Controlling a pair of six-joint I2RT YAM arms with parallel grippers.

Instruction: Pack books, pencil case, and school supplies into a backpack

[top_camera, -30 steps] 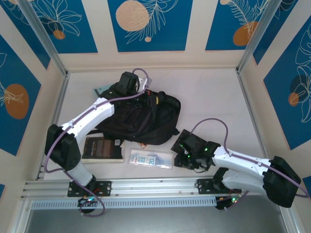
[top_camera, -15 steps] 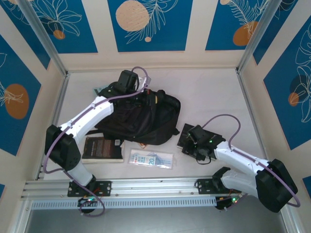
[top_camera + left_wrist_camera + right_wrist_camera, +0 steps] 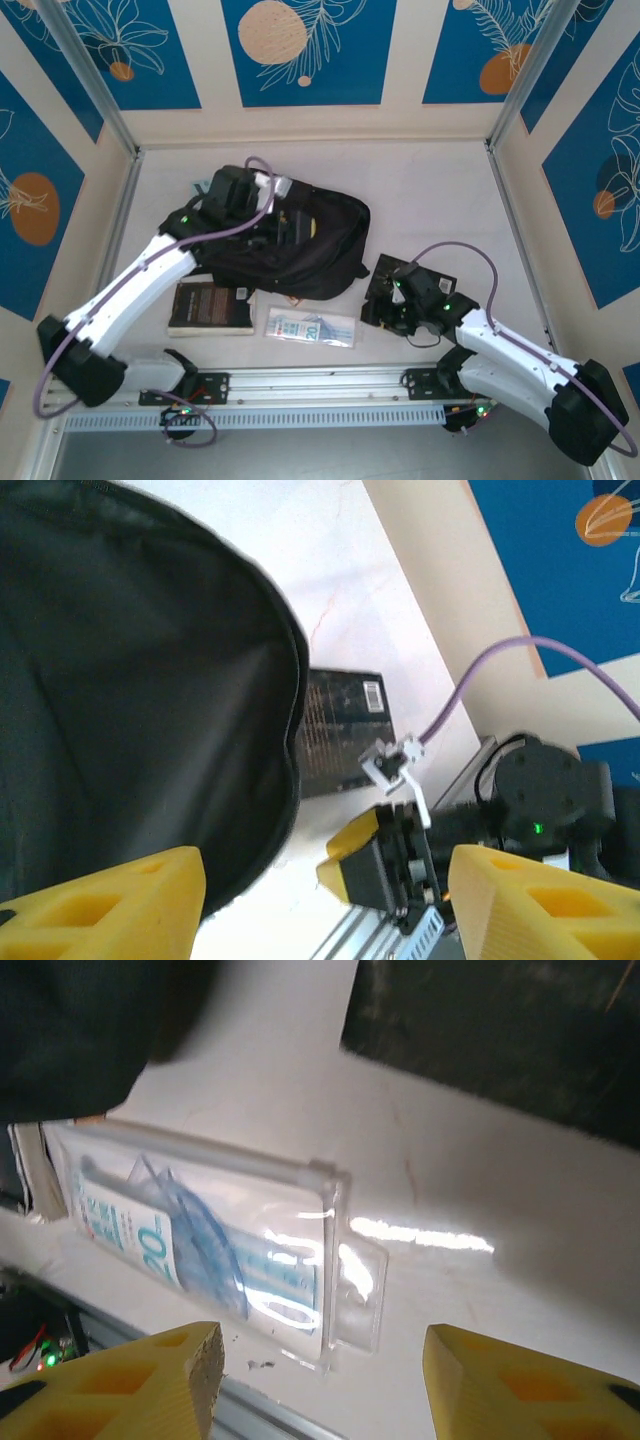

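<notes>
- Black fabric is sprawling across the middle of the table [image 3: 450,200], a little toward its left edge: this is the backpack [image 3: 320,255], the biggest thing there.
- The left claw [image 3: 288,220] is hovering over the backpack's upper part. In the left wrist view the claw [image 3: 320,910] is standing open, its yellow fingers [image 3: 110,900] are spread wide, and nothing is sitting between them.
- Beside those fingers the backpack's dark cloth [image 3: 130,710] is bulging, and past its curved rim a black book [image 3: 345,725] with a barcode is lying on the pale table [image 3: 330,570].
- That black book [image 3: 388,270] is lying just right of the backpack, partly covered by the right arm.
- The right claw [image 3: 380,308] is hanging low near the table's near edge, between the black book and the pencil case [image 3: 312,327]. Its jaws are also standing apart and gripping nothing.
- Seen from the right wrist, the claw [image 3: 320,1380] is hovering above the pencil case's end, and the clear-edged pouch [image 3: 200,1250] with blue print is lying flat on the table.
- The brown-black book [image 3: 210,307] is lying flat along the near edge, left of the pencil case and just in front of the backpack.
- A small light-teal item [image 3: 202,186] is peeking out at the backpack's far-left side.
</notes>
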